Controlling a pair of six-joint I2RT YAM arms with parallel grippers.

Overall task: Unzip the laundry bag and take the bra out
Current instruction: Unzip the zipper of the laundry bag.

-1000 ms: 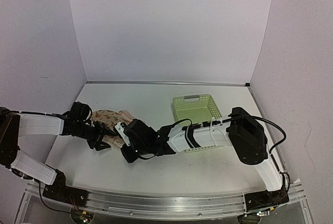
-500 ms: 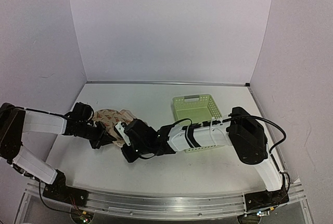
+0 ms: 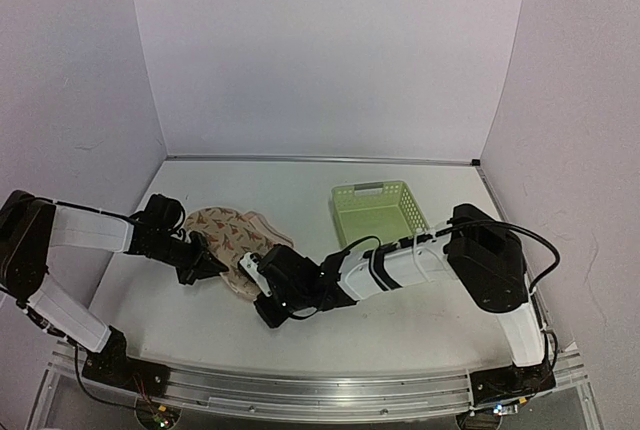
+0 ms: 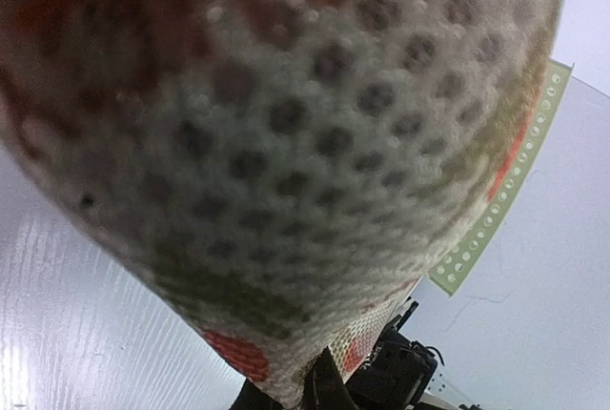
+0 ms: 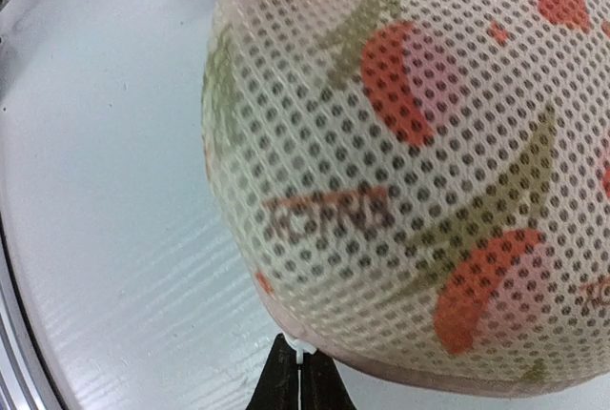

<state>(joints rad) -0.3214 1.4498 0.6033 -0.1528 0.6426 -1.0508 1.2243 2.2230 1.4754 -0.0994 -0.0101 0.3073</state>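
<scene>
The right gripper has its fingers pinched tight together on a small white tab at the rim of the laundry bag. Whether that tab is the zip pull cannot be told. In the right wrist view the bag's domed mesh rises directly above and beyond the fingertips, touching them at its lower edge, with red and green motifs spread across it. The bare white table lies to the fingers' left.

The left gripper sits at the opposite, left near edge of the bag, its tip against the fabric. Its wrist camera is so close that the mesh fills nearly the whole view, and the fingers, just showing at the bottom, are clenched on the fabric.

From above, the bag lies flat on the table between the two grippers — reaching away from both sets of fingers toward the back wall. The pale green basket stands well apart from the fingers, beyond the right forearm.
</scene>
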